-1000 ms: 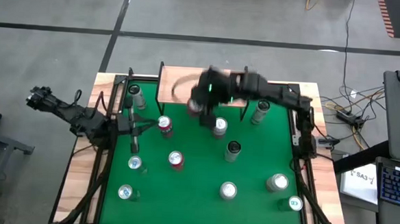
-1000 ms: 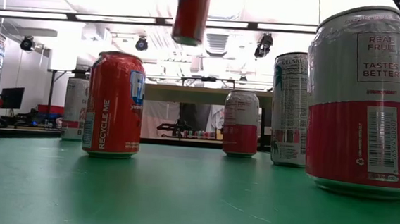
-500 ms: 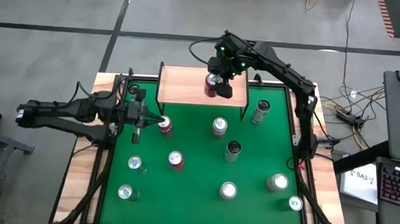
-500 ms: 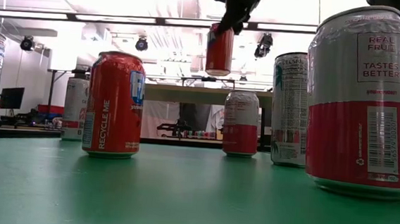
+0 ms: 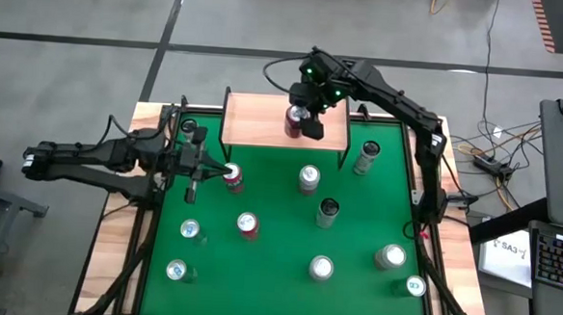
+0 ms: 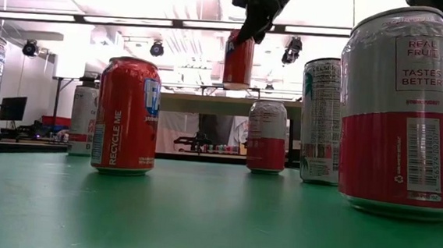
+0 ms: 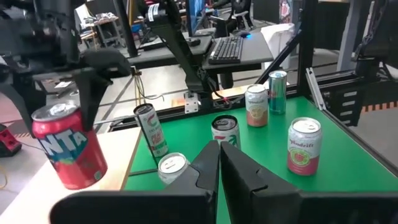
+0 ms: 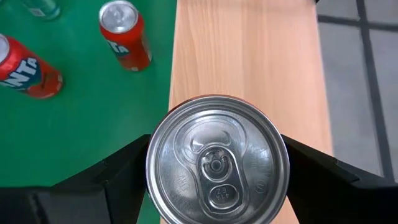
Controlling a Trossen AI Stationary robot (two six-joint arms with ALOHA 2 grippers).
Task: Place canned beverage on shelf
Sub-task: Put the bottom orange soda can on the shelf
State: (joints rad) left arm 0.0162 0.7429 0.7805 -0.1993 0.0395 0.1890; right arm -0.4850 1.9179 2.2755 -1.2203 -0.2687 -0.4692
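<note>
Right end effector [image 5: 300, 117]: gripping a red can [image 5: 294, 122] from above, one finger [image 8: 109, 180] on each side of its silver top; it hangs over the shelf [image 5: 254, 122].
Red can: upright, held above the shelf's wooden top, over the half nearer the table's right edge; in the low view [image 6: 238, 59] it hangs clear of the cans standing on the table; whether its base touches the shelf cannot be told.
Shelf: light wood top on thin black legs, at the middle of the table's far edge.
Left end effector [image 5: 202, 165]: closed and empty, fingers [image 7: 214, 168] pressed together; it hovers near the table's left edge, just beside a red-and-white can [image 5: 232, 177].
Left arm: stretches in from beyond the left edge.
Table [image 5: 275, 273]: green top with a wooden border.
Other cans: about ten stand spread over the green, among them a red one [image 5: 247, 224] near the middle, a dark one [image 5: 328, 212] toward the right edge, and several silver-topped ones along the near edge and in the near right corner.
</note>
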